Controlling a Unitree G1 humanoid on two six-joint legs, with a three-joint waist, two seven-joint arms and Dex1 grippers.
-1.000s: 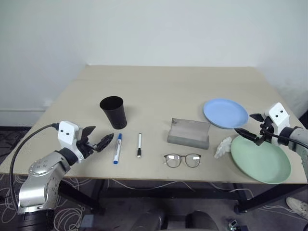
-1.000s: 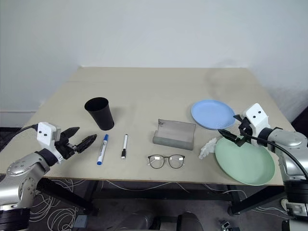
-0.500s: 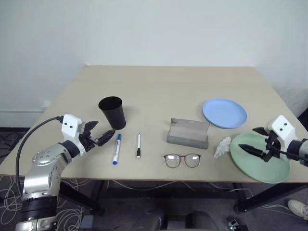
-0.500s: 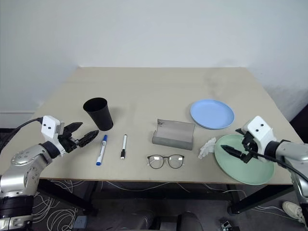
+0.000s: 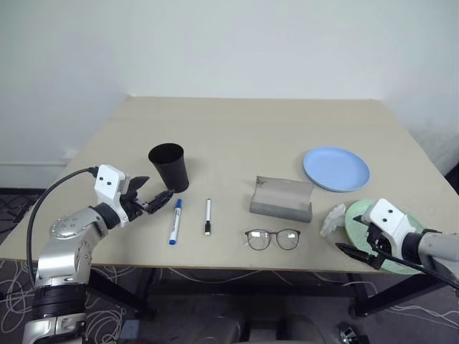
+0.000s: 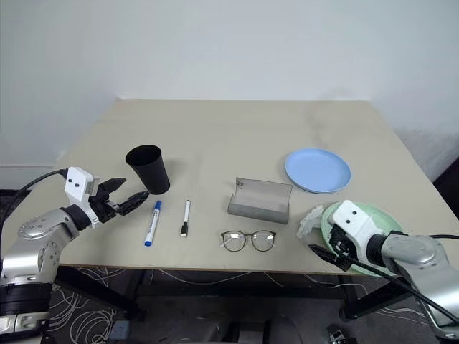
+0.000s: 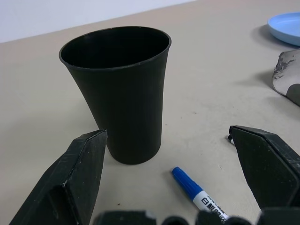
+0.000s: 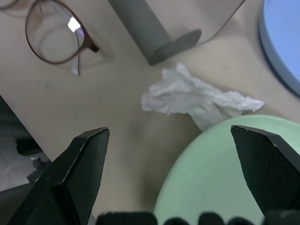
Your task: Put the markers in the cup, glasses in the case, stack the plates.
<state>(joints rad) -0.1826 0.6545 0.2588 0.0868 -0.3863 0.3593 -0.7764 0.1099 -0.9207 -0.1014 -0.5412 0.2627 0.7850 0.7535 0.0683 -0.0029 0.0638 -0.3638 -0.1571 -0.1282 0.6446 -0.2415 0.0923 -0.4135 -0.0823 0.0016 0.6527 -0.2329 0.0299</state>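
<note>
Right pincer (image 6: 324, 256) nearer round plate (image 6: 384, 218)

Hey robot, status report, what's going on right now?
Both pincers open, empty. Left pincer by cup and blue marker; right pincer at green plate. Tissue touching that plate.

Right gripper (image 8: 173, 154) fingers spread wide over the table edge. Between them: crumpled white tissue (image 8: 197, 96) touching the mint green plate (image 8: 225, 173). Glasses (image 8: 56, 35), grey case (image 8: 159, 28), blue plate (image 8: 283, 40) beyond.
</note>
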